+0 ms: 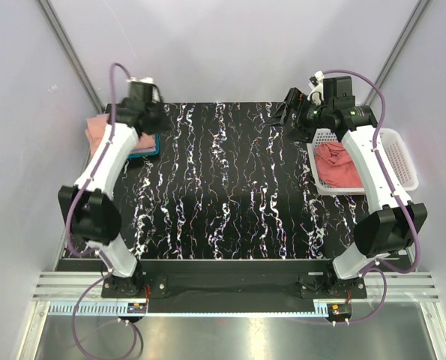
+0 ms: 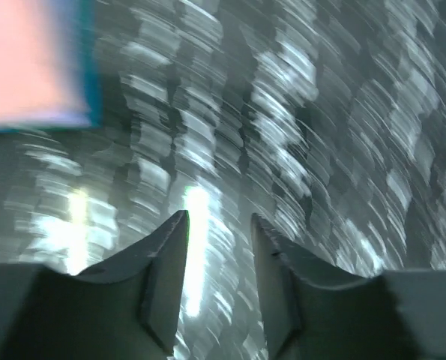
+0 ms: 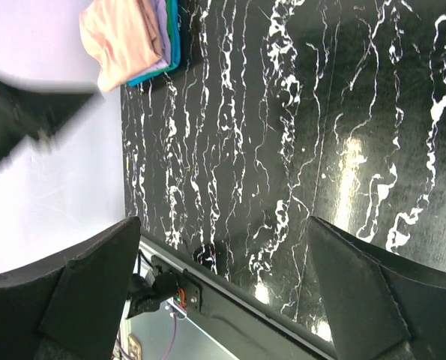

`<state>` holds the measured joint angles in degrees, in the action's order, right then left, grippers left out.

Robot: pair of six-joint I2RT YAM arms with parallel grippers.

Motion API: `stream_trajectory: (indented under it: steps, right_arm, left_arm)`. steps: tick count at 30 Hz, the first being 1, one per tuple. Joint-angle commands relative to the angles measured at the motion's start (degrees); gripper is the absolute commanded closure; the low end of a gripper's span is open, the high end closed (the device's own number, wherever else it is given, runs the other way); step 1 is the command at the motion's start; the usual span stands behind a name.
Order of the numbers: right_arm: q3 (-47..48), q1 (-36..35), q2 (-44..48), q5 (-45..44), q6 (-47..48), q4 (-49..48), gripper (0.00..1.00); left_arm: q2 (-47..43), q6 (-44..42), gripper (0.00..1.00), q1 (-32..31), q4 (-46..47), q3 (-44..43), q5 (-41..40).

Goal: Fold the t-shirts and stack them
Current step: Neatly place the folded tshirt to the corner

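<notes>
Folded stack (image 1: 97,133) of t-shirts sits at the far-left corner of the worktop (image 1: 223,202), salmon-pink on top with lavender and teal beneath. The left tool (image 2: 219,217) hangs just beside it, fingers part-way apart with nothing between them. At the right edge, 1 rose-pink t-shirt (image 1: 337,166) lies crumpled in the white basket (image 1: 404,157), and the right tool (image 3: 223,225) is spread wide and empty near the basket's far-left corner. Best play, I'd say: pinch a hem or collar rather than the bunched middle, lift clear of the rim, then lay it flat mid-worktop for both tools.
</notes>
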<state>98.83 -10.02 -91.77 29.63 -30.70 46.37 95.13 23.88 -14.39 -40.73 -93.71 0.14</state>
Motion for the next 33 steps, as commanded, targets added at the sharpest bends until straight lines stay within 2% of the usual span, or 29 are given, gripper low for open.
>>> stream_trajectory:
  steps: [1,3,4,8,11,14,17,21,24,26,33]
  right_arm:
    - [0.05,-0.44,1.33,0.52,-0.68,-2.16,0.00]
    - [0.23,-0.44,0.71,1.31,-1.20,-3.99,0.00]
    - [0.40,-0.44,0.45,1.40,-1.90,-4.62,0.00]
    - [-0.30,-0.44,-0.78,3.68,-2.44,-9.97,0.00]
    - [0.05,-0.44,-2.44,3.69,-2.17,-11.65,0.00]
    - [-1.08,-0.44,-3.68,3.95,-2.78,-13.58,0.00]
    - [-2.58,-0.52,-4.65,5.52,-3.66,-16.48,0.01]
    - [-2.67,-0.44,-5.70,6.32,-3.14,-17.19,0.00]
    - [-2.32,-0.35,-6.41,5.79,-2.53,-17.01,0.00]
    - [-1.10,-0.35,-7.28,5.44,-2.17,-16.32,0.00]
    - [1.19,-0.35,-9.31,5.53,-2.35,-16.14,0.00]
  left_arm:
    - [7.59,0.72,0.62,13.11,-1.27,-6.55,-12.17]
    - [13.29,2.74,0.70,17.71,-4.70,-10.78,-13.32]
    - [14.54,3.19,0.71,21.65,-5.14,-11.23,-13.06]
    - [18.07,2.41,0.68,27.22,1.93,-9.30,-11.05]
    - [20.87,0.21,0.71,28.37,7.31,-11.48,-9.90]
    - [26.84,-1.11,0.81,28.89,7.77,-19.03,-12.17]
    - [32.63,-3.39,0.86,29.16,6.55,-27.21,-17.27]
    - [34.50,-4.28,0.91,30.39,10.14,-29.78,-20.88]
    - [37.22,-3.05,1.00,32.06,9.63,-32.75,-21.41]
    - [39.42,-3.92,1.00,32.67,7.86,-35.82,-20.81]
    - [44.08,-6.65,0.99,32.94,11.38,-37.67,-19.83]
